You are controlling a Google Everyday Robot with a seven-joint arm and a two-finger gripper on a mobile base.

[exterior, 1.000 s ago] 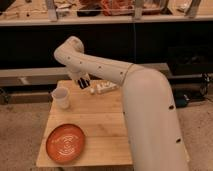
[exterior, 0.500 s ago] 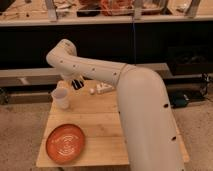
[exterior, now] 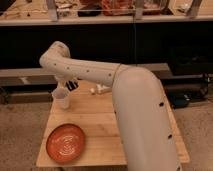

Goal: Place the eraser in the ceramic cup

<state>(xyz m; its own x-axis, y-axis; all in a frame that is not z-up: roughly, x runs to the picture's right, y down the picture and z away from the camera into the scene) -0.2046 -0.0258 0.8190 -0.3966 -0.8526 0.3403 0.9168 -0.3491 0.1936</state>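
The small white ceramic cup point(exterior: 61, 98) stands upright near the back left corner of the wooden table point(exterior: 100, 125). My white arm reaches across the table from the lower right, bending at the upper left. My gripper point(exterior: 72, 85) is a dark shape hanging just above and to the right of the cup's rim. I cannot tell the eraser apart from the dark gripper end; no eraser lies in sight on the table.
An orange plate point(exterior: 66, 142) lies at the table's front left. A white bottle-like object point(exterior: 101, 90) lies at the back, partly behind my arm. Dark shelving stands behind the table. My arm hides the table's right side.
My arm has swung to the left. The gripper moved from near the white bottle-like object to just above the cup's right side.
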